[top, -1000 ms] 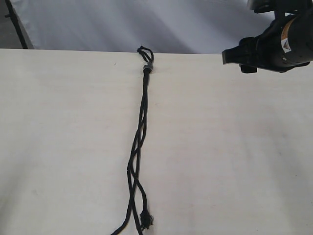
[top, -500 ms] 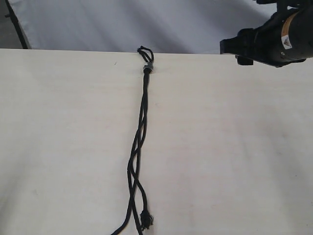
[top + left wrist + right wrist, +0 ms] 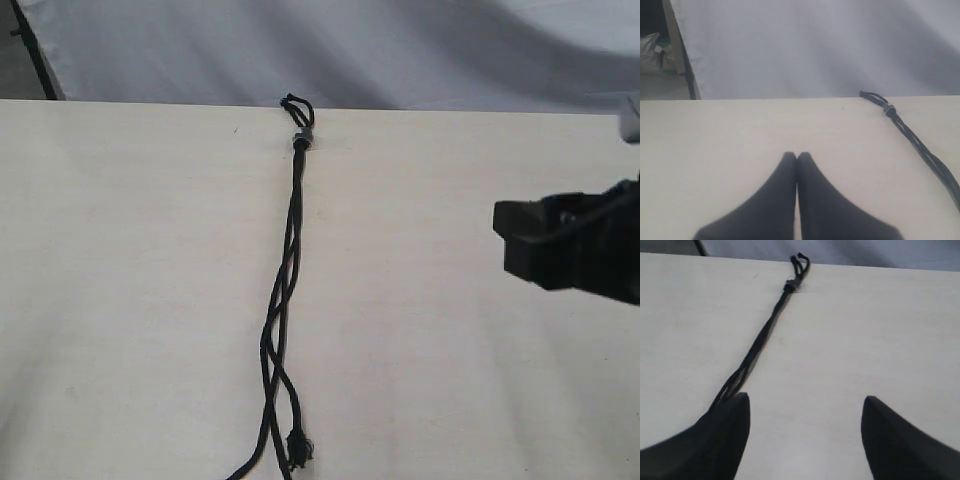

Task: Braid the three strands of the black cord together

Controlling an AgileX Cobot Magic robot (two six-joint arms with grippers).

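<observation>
The black cord lies lengthwise down the middle of the pale table. Its short loop and grey clip sit at the far edge. The three strands run toward the near edge, loosely crossing one another, and one frayed tip shows near the bottom. My right gripper hovers open to the right of the cord, holding nothing. In the right wrist view, the right gripper faces the cord, and one finger covers the strands' lower part. My left gripper is shut and empty, with the cord off to its side.
A grey cloth backdrop hangs behind the table's far edge. A dark stand leg shows at the back left. Bare tabletop lies on both sides of the cord.
My right gripper has come down from the far right corner of the table to mid-height at the right edge of the exterior view. The cord has not moved.
</observation>
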